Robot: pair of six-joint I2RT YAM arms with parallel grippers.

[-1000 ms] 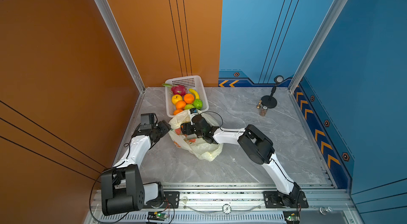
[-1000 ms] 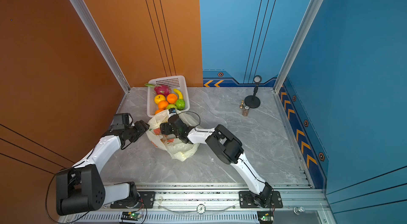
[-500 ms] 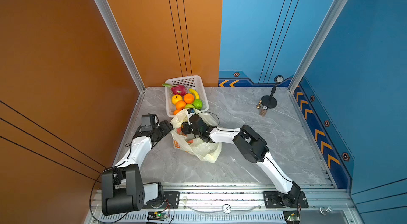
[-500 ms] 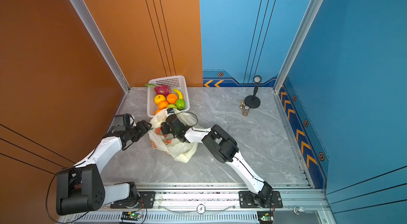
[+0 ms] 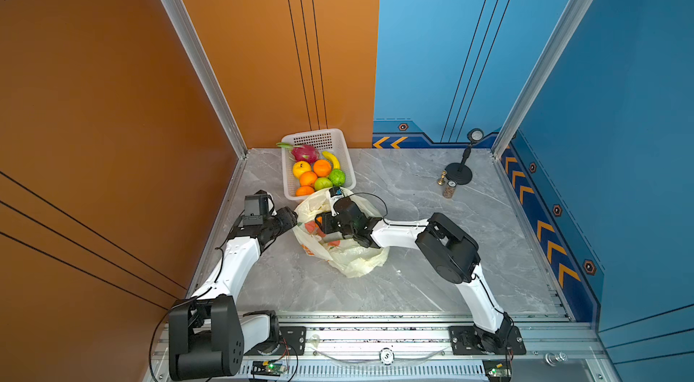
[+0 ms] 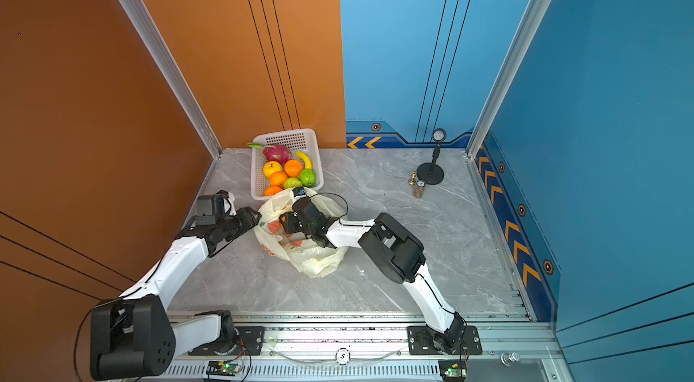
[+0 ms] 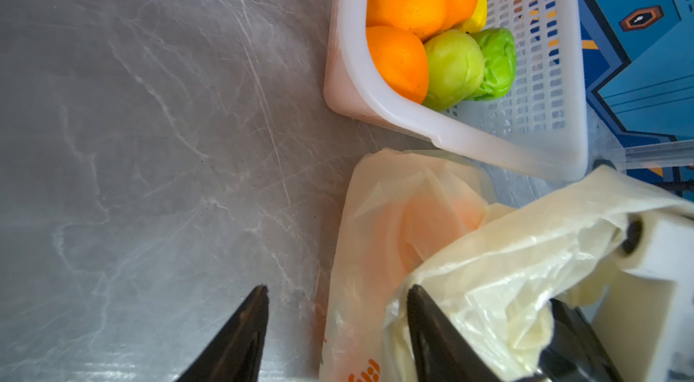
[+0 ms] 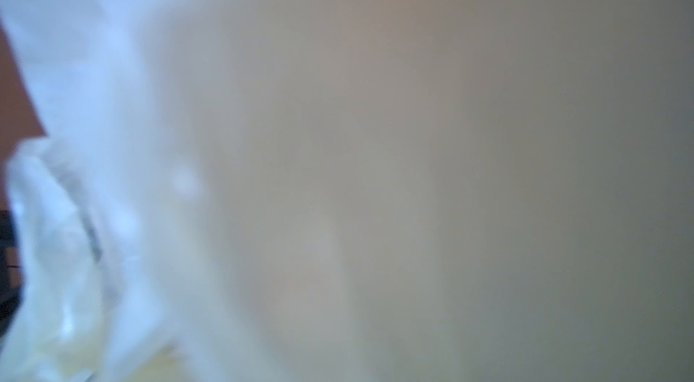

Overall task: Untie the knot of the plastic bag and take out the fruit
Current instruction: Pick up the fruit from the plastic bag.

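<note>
The pale-yellow plastic bag (image 5: 353, 260) (image 6: 315, 260) lies crumpled on the marble table, just in front of the basket, with its mouth gaping. The knot does not show. My left gripper (image 5: 296, 216) (image 7: 337, 290) is open at the bag's left edge, with the bag's wall (image 7: 394, 230) between its fingers. My right gripper (image 5: 325, 224) (image 6: 289, 224) reaches into the bag's mouth. Its fingers show at an orange fruit there, and the right wrist view is a blur of plastic. Fruit lies in the basket: oranges (image 5: 322, 168), a dragon fruit (image 5: 305, 153), a yellow one (image 5: 301, 168) and two green ones (image 5: 337, 176).
The white perforated basket (image 5: 323, 138) stands at the back against the orange wall, a banana (image 5: 332, 159) in it. A black lamp stand (image 5: 460, 173), a small jar (image 5: 447, 190) and a brass piece (image 5: 443, 177) sit at the back right. Walls close three sides.
My left gripper has stayed at the bag's left edge. The right gripper has stayed inside the bag's mouth, and the bag has shifted slightly under it.
</note>
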